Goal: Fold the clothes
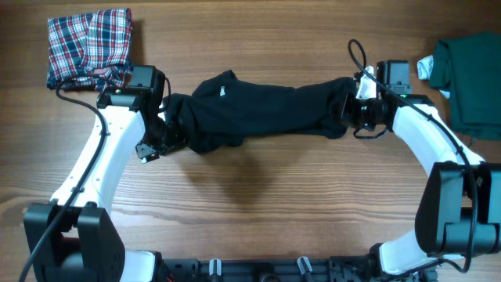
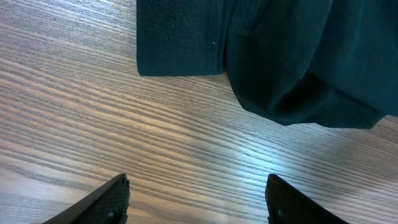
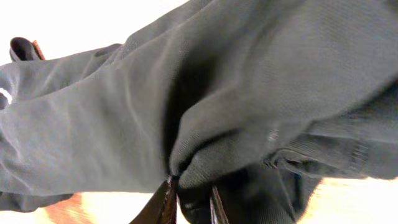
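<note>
The black shirt lies bunched in a long roll across the middle of the table, a small white logo showing on top. My right gripper is shut on a fold at its right end; in the right wrist view the dark cloth bulges out from between the closed fingers of the gripper. My left gripper sits at the roll's left end. In the left wrist view that gripper stands open over bare wood, and the shirt's hem lies just ahead of it, untouched.
A folded red-blue-white plaid garment lies at the back left corner. A dark green garment lies at the back right, with a small white item beside it. Bare wooden table stretches in front of the shirt.
</note>
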Controlling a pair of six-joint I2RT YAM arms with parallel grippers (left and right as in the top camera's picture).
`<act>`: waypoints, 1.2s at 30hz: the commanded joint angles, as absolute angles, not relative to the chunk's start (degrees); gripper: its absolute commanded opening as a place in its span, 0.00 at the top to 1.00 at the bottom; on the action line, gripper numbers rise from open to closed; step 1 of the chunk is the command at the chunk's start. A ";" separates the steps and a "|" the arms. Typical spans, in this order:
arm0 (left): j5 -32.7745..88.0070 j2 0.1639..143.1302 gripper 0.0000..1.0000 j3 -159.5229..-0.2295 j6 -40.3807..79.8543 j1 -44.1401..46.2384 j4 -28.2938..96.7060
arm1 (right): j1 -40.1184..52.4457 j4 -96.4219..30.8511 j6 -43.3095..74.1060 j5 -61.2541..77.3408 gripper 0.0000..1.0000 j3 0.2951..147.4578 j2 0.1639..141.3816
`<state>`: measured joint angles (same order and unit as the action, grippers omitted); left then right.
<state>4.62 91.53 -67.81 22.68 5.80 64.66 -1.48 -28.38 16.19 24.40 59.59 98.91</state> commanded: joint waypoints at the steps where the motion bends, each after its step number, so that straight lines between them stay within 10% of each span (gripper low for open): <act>1: 5.32 91.74 0.30 -67.44 23.16 5.39 64.73 | -1.52 -29.21 14.98 24.86 0.82 59.66 97.93; 7: 5.32 91.74 0.30 -67.44 23.16 5.39 64.73 | -1.52 -29.23 14.98 24.86 0.96 59.66 97.93; 36: 7.66 91.64 0.31 -67.44 20.82 5.41 68.49 | -12.69 -11.11 30.85 60.49 0.96 71.70 67.88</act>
